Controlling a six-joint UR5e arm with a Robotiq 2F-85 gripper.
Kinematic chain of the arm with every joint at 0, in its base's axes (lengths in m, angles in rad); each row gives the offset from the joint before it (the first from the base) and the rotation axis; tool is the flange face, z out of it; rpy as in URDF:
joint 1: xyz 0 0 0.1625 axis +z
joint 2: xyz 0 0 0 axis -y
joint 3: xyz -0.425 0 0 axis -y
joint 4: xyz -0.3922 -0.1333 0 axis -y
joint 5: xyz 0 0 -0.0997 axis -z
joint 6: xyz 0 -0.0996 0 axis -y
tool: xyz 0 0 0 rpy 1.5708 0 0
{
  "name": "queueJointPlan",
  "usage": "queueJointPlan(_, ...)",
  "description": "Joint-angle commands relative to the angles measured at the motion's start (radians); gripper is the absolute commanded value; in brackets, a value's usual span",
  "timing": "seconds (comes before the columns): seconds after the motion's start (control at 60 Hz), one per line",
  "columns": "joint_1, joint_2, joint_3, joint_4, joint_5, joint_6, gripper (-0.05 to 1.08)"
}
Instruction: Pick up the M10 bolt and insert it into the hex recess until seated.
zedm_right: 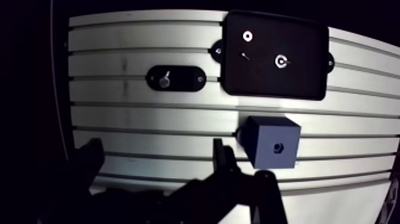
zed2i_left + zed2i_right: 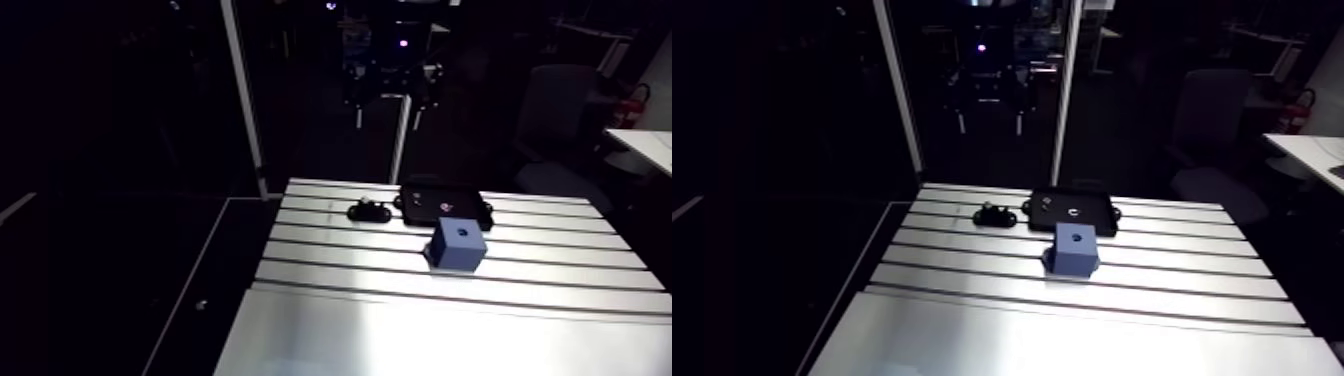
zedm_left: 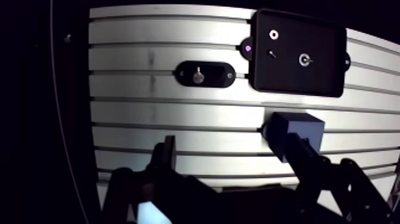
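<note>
A blue cube (image 1: 272, 142) with a small dark recess in one face stands on the slotted table, ahead of my gripper and off to one side. Farther ahead lies a black oval holder (image 3: 201, 74) with a metal bolt (image 3: 198, 75) in its middle. Next to it sits a black tray (image 3: 315, 77) holding a white ring (image 3: 273, 34), a thin pin and a round metal part (image 3: 304, 59). My gripper (image 3: 232, 154) hangs high above the table's near part, open, with nothing between its fingers (image 3: 166, 156). In the arm view the cube (image 2: 457, 245) stands in front of the tray (image 2: 445, 203).
The aluminium table (image 2: 400, 300) ends in a dark drop on the holder's side. Upright white frame posts (image 2: 243, 100) stand behind its far edge. Bare slotted surface lies between the cube and the near edge.
</note>
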Motion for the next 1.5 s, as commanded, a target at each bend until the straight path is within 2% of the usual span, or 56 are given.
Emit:
queueJointPlan(0.017,0.016,0.031,0.021,-0.052,-0.002,0.03,0.01)
queueJointPlan(0.717,0.023,0.158,0.036,-0.165,-0.005,0.031,0.01)
queueJointPlan(1.183,0.025,0.209,0.056,-0.266,-0.005,0.032,0.02)
queueJointPlan(1.317,0.026,0.226,0.056,-0.274,-0.01,0.049,0.05)
queueJointPlan(1.5,0.029,0.25,0.056,-0.287,-0.007,0.051,0.09)
